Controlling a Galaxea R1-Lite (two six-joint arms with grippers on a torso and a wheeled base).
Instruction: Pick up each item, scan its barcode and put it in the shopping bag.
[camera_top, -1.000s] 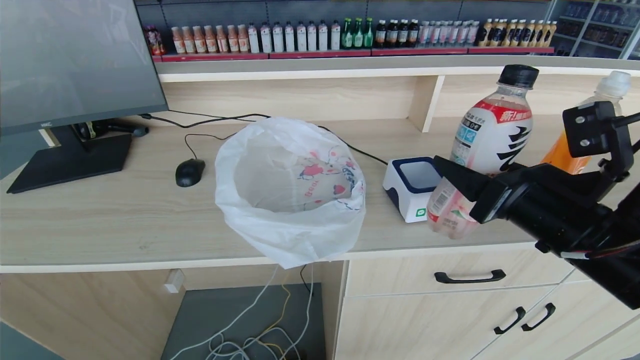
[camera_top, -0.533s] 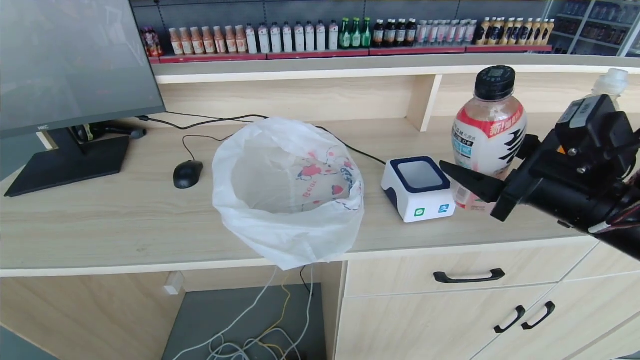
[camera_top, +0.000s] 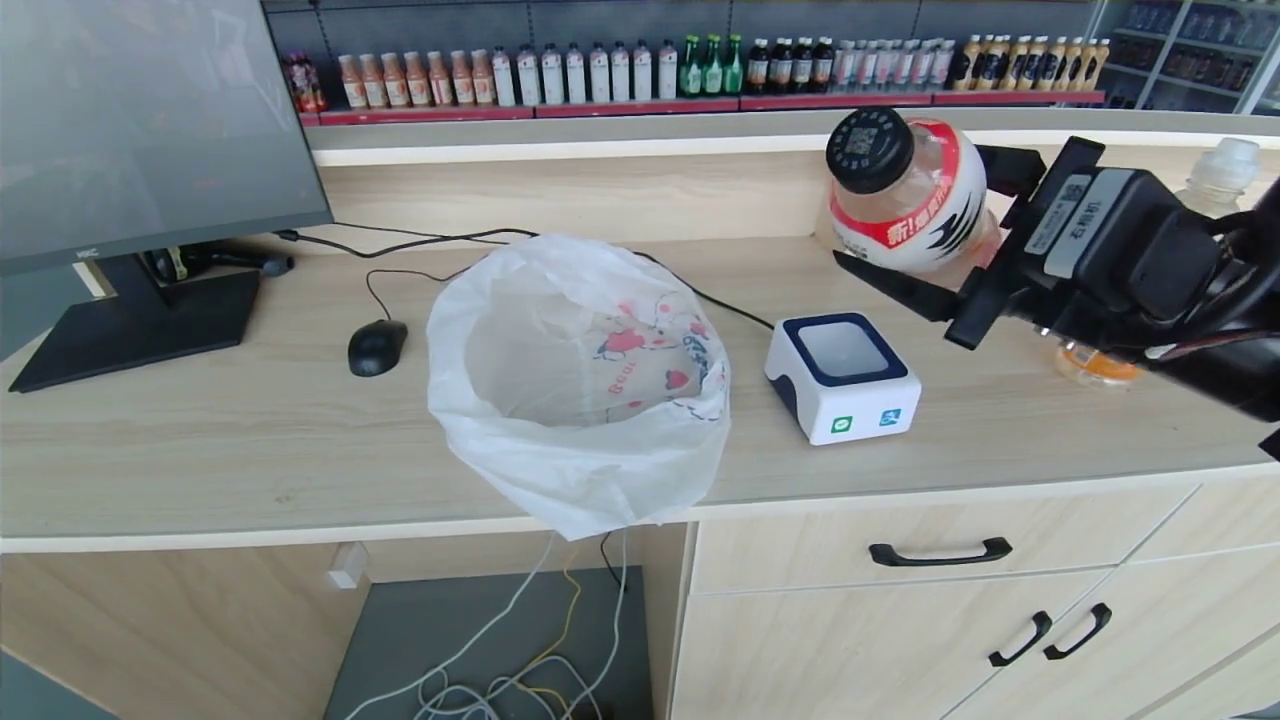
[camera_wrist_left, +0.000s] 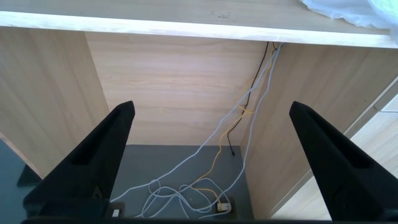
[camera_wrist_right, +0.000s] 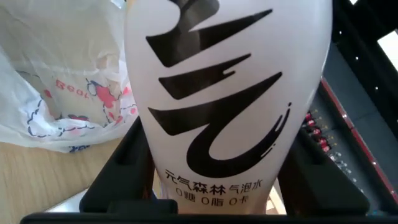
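Spotter: Since half a second ago, the bottle (camera_top: 905, 195) is coming up higher over the worktop (camera_top: 250, 440) and tipping over. It was already held in the right jaws just beside the scanner (camera_top: 840, 378); now its black cap is pointing back toward the head camera.

Logger: Where is it hanging?

Spotter: In the air, above and behind the scanner. Right jaws are pinching it across the body, one finger showing on each side of the label.

Logger: And the shopping bag (camera_top: 575, 380)?

Spotter: Sitting open-mouthed at the worktop's front edge, left of the scanner, apart from the bottle. An orange bottle (camera_top: 1095, 362) is standing behind the right arm, mostly hidden.

Logger: Left side?

Spotter: Left jaws are hanging spread wide, gripping nothing, below the worktop's edge, over loose cables (camera_wrist_left: 205, 180) on the floor. Mouse (camera_top: 377, 346) and monitor (camera_top: 150, 110) are sitting at the worktop's left end.
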